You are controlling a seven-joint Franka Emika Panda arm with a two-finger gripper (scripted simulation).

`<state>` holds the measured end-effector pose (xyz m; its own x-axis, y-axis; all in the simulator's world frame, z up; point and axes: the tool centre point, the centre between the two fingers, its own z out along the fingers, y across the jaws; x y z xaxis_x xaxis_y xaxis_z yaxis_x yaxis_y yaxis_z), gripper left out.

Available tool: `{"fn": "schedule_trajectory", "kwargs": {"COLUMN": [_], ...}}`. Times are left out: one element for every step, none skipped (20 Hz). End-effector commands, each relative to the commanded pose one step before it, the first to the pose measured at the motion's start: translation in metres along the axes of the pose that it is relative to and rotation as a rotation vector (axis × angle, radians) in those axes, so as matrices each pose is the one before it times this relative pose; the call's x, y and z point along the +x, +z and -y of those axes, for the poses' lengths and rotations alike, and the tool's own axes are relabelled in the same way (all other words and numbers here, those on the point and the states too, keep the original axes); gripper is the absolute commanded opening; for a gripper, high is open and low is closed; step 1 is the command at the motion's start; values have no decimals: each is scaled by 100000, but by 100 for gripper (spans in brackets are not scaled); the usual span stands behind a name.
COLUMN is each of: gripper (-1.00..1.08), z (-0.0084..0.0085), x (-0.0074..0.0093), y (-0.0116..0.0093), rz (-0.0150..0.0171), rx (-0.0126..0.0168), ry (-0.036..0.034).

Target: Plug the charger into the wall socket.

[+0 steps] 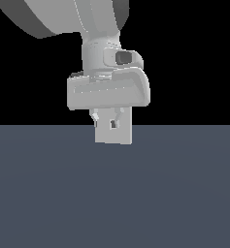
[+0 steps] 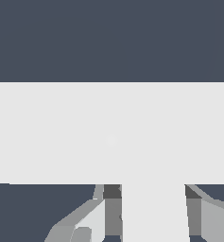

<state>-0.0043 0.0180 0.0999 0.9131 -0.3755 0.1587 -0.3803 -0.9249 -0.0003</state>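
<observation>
the wall socket (image 1: pixel 114 131) is seen in the exterior view as a flat, upright, pale-grey square plate, raised above the dark blue-grey floor (image 1: pixel 114 203) directly beneath the arm's hand. tiny dark marks are carried at its upper middle, and its face is otherwise plain and unshaded. the gripper (image 1: pixel 107 117) is lowered right in front of the plate, its short fingers (image 1: pixel 94 117) overlapping the plate's upper edge, so that fingers and plate are hard to separate by tone. in the wrist view the socket (image 2: pixel 111 132) is shown as a broad pale band across the whole frame, with a faint lighter spot near its centre. against it a plain white-grey block, taken to be the charger (image 2: pixel 153 212), is seen between the grey fingers (image 2: pixel 112 212), its end merging with the plate so that no gap can be made out. the fingers are closed against the charger's sides. whether the charger is actually seated in the socket cannot be told.
</observation>
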Motion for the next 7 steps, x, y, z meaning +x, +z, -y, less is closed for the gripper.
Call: {"fn": "schedule_trajectory", "kwargs": {"gripper": [-100,-100,-100,-100,-100,-100,-100], "z": [6,5,6,8,3,10,4], "x": [549,114,75,37,1,-36,-18], "y": [93,17,10,4,-11,-7,-3], "rz": [33,0,0,0,-39,0,0], "rx": [28,0,0,0,-55,0,0], "ry": [1,0,0,0,12,0,0]}}
